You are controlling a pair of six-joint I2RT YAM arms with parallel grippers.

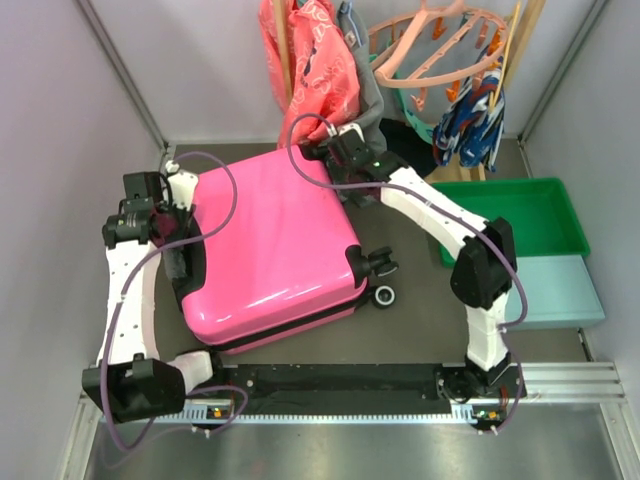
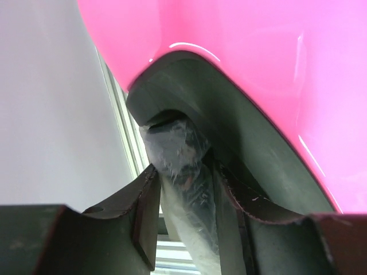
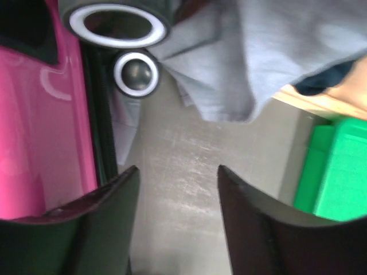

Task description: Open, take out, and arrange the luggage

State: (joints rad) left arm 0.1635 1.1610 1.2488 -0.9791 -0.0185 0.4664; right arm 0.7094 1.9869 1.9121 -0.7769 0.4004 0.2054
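The luggage [image 1: 270, 250] shell is hard pink plastic, smooth and glossy with white glints, edged by matt black trim [image 2: 229, 120]; between the left tool's [image 2: 183, 180] matt black fingers [image 2: 143, 212] its dark handle [image 2: 178, 154] is wrapped in crinkled clear film. Ahead of the right tool [image 3: 178, 172] the worktop [image 3: 183, 126] is matt grey and finely scratched, with soft grey cloth [image 3: 258, 51] beyond, a smooth green plastic tray [image 3: 335, 172] to the right and a glossy white-ringed wheel [image 3: 136, 73] to the left.
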